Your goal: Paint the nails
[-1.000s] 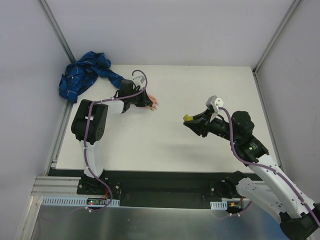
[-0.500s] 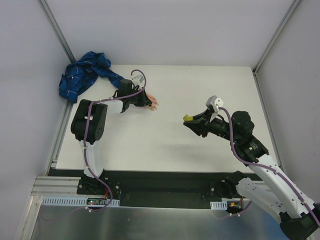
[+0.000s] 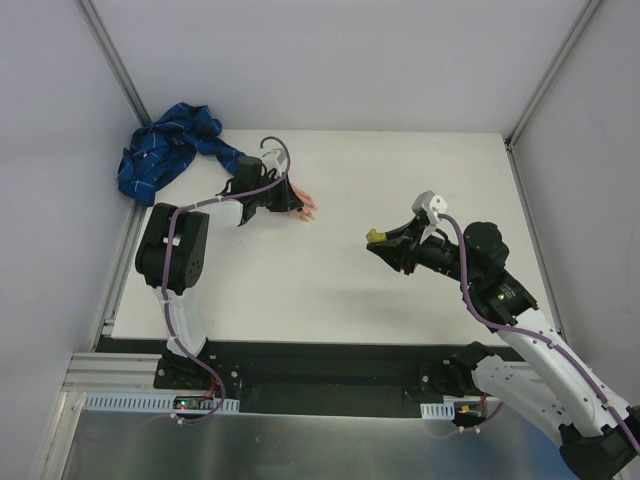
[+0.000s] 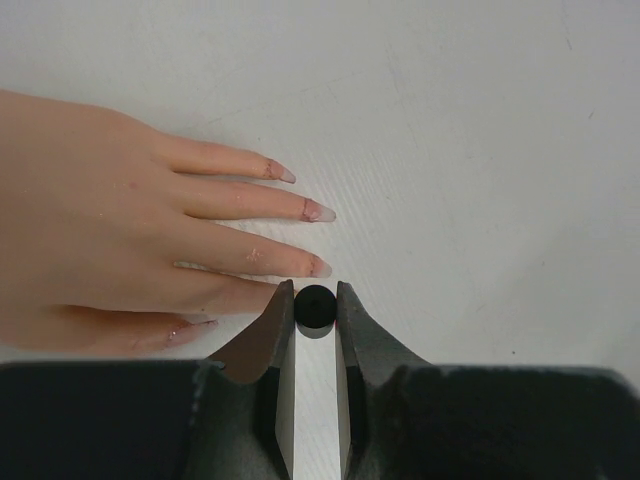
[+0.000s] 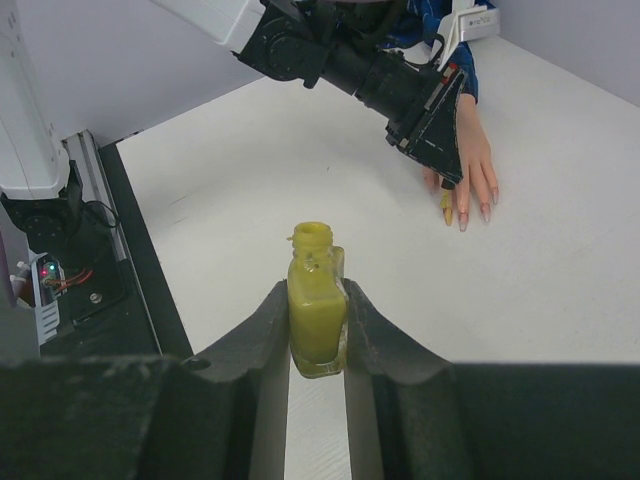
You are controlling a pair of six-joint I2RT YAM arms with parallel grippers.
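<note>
The flesh-coloured mannequin hand (image 4: 110, 220) lies flat on the white table, its nails (image 4: 320, 212) pale pink at the fingertips. One nail (image 5: 447, 208) looks yellow in the right wrist view. My left gripper (image 4: 315, 305) is shut on a round black brush cap (image 4: 315, 307), held just beside the hand's lower fingers; the brush tip below it is hidden. My right gripper (image 5: 317, 300) is shut on an open yellow polish bottle (image 5: 316, 310), held upright above the table, well to the right of the hand (image 3: 306, 209).
The blue plaid sleeve (image 3: 170, 150) bunches at the table's far left corner. Grey walls and metal rails (image 3: 115, 60) enclose the table (image 3: 330, 290). The black base rail (image 3: 320, 365) runs along the near edge.
The left arm's elbow has swung slightly left and down; its gripper stays at the hand's fingers. The right arm and bottle have not moved.
</note>
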